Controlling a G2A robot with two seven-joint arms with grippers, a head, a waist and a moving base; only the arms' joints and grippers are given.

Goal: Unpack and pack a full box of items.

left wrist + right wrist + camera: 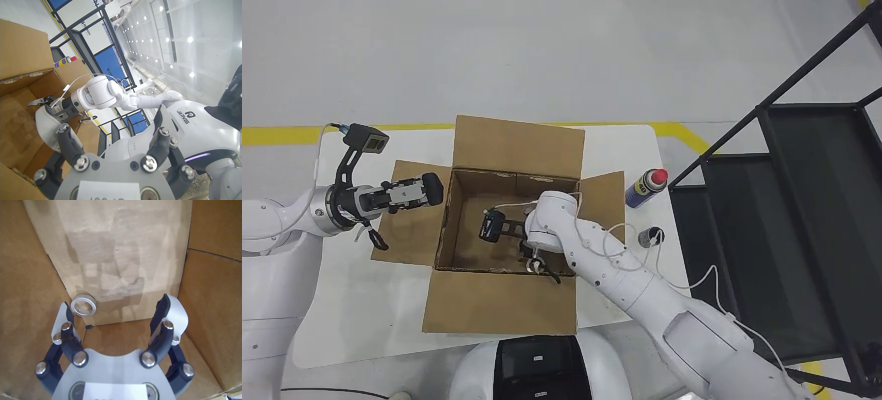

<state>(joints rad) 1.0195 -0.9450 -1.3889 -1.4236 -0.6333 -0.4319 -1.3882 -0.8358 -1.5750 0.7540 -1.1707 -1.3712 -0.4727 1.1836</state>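
Observation:
An open cardboard box (517,145) stands in the middle of the white table (352,320), all flaps folded out. My right arm (557,215) reaches down inside it. My right gripper (115,306) hangs open just above the box floor. A silver metal ring (83,307) lies flat on that floor, right beside one fingertip (66,310) and outside the jaws. My left gripper (427,188) hovers over the box's left flap, open and holding nothing. Its fingers (47,117) point towards the box opening.
A blue and yellow spray can with a red cap (647,187) stands on the table right of the box. A small dark round item (652,237) sits in front of the can. A black metal rack (782,200) borders the table's right side.

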